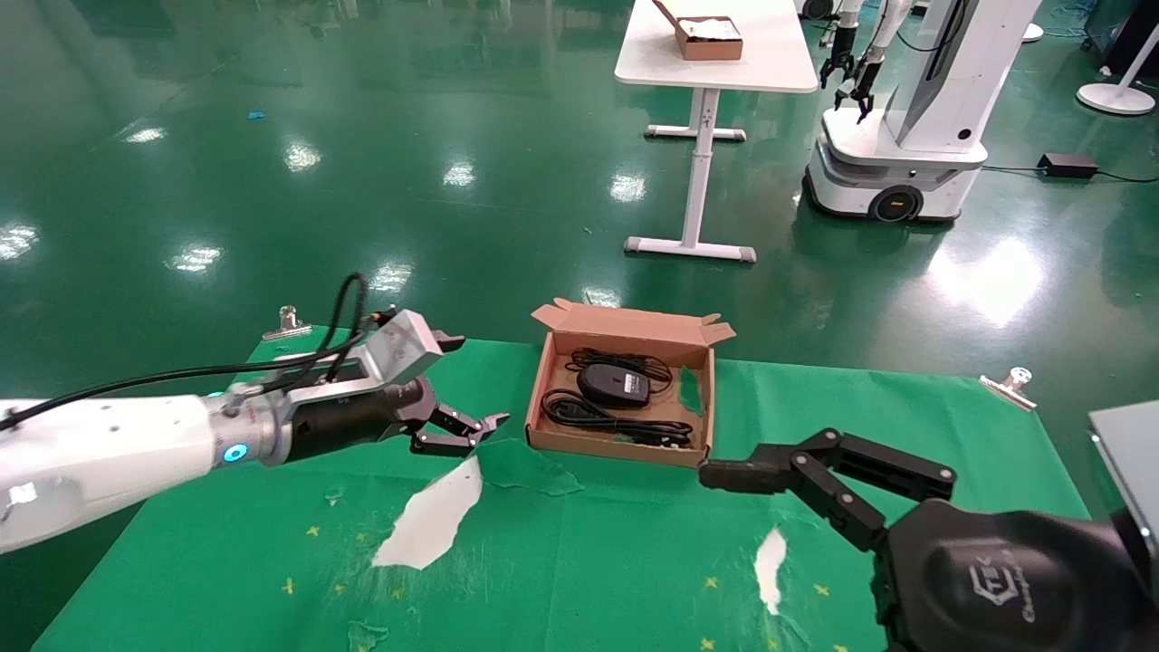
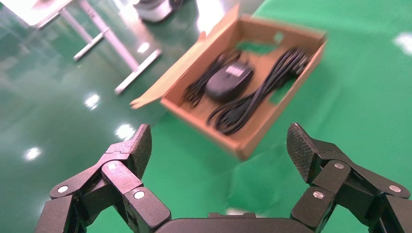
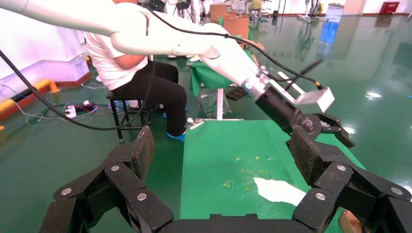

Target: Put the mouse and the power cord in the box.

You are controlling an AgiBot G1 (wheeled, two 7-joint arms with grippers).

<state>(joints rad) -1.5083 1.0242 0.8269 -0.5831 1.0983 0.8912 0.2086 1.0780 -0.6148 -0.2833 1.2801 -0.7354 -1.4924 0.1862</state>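
Green cloth, torn to white patches, covers the table [image 1: 634,561]; near its far edge sits the box [image 1: 541,398], shallow brown cardboard, holding the black oval mouse [image 1: 615,384] and the coiled power cord [image 1: 598,417]. Beside it the left gripper [image 1: 471,427] hovers wide open, empty; the right gripper [image 3: 221,155], also spread and empty, hangs near the box's near right corner, its lower finger hidden in the head view.
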